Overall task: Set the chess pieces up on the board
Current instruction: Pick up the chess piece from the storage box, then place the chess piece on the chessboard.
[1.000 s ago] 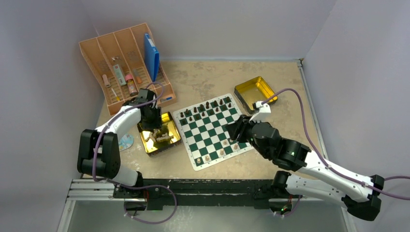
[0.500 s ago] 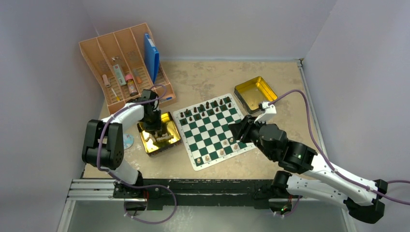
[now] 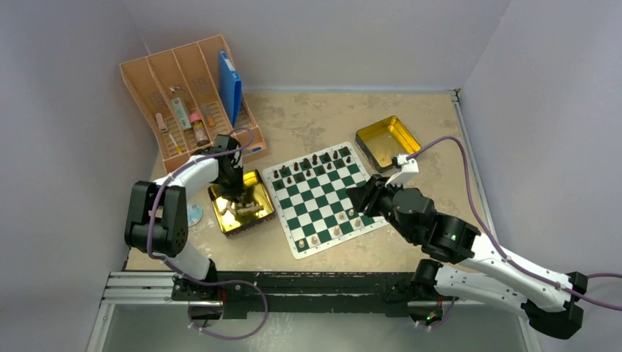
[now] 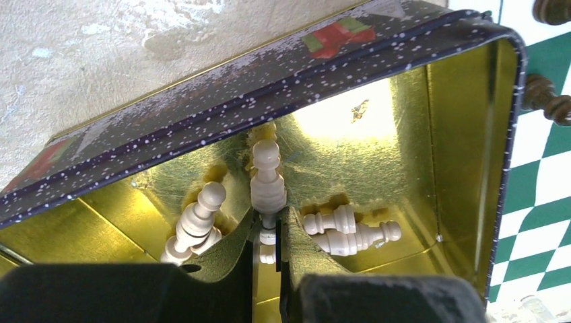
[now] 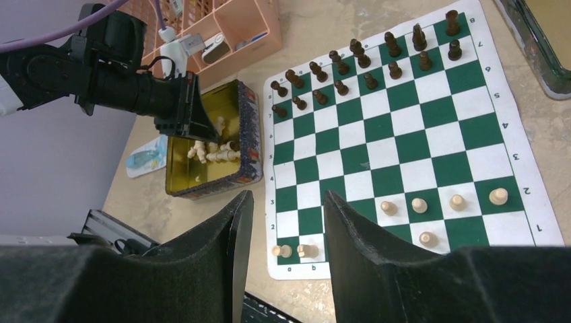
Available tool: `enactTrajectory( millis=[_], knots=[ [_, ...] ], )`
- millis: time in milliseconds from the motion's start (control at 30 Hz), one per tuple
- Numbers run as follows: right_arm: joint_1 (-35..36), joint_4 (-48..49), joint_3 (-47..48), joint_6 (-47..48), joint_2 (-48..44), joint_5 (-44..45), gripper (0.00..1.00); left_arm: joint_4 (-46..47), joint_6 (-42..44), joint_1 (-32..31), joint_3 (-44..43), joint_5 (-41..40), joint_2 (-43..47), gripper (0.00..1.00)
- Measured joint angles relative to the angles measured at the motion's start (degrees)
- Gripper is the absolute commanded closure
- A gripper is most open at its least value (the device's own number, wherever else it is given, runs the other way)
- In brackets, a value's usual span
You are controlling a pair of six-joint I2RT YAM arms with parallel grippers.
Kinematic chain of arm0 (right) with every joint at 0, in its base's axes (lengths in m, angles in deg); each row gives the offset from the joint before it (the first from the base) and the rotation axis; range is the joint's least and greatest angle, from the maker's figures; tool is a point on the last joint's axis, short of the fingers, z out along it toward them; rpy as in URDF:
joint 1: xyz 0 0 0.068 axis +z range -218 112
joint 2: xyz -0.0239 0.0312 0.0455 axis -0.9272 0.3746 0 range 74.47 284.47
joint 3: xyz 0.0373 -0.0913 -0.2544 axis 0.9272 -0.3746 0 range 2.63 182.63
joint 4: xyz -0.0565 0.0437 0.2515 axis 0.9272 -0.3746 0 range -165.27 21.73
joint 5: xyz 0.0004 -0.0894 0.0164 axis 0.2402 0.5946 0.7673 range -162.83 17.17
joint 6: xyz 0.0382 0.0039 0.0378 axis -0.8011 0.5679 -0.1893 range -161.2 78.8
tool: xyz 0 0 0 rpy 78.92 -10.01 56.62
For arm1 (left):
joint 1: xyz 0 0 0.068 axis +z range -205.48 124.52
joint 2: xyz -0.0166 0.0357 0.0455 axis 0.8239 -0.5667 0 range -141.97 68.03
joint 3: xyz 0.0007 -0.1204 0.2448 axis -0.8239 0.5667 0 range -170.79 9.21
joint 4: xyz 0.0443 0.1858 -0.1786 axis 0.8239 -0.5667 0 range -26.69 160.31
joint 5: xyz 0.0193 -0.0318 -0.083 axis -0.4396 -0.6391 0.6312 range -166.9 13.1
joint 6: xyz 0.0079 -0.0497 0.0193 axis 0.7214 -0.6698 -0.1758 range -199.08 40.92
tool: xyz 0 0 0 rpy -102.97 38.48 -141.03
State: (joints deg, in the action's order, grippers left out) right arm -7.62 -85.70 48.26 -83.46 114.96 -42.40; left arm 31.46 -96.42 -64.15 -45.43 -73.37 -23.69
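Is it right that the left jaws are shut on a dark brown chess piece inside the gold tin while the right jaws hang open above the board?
No. The chess piece in the left jaws is pale cream, not dark brown; the left wrist view shows it. The rest holds.

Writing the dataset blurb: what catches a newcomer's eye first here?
The green-and-white chessboard mid-table: dark pieces fill its two far rows, only a few light pieces stand near. Left of it, the left end effector is down in a gold tin, shut on a light piece. The right end effector hangs open above the board's near side.
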Motion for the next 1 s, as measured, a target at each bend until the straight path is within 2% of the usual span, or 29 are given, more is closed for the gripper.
enactTrajectory(
  millis=[200, 433, 733, 1000],
  knots=[
    [0.00, 1.88, 0.00, 0.02, 0.00, -1.42, 0.55, -0.15, 0.07, 0.00, -0.37, 1.46, 2.93, 1.00],
    [0.00, 5.25, 0.13, -0.11, 1.68, -4.72, 0.53, 2.91, 2.23, 0.00, 0.24, 6.88, 17.64, 1.00],
    [0.00, 7.30, 4.22, 0.74, 5.07, -11.56, 0.48, 14.45, 9.73, 0.02, 5.29, 28.37, 33.94, 1.00],
    [0.00, 10.58, 8.79, 1.90, 10.73, -18.32, 0.47, 18.86, 19.61, -2.03, 7.13, 44.22, 37.42, 1.00]
  ],
)
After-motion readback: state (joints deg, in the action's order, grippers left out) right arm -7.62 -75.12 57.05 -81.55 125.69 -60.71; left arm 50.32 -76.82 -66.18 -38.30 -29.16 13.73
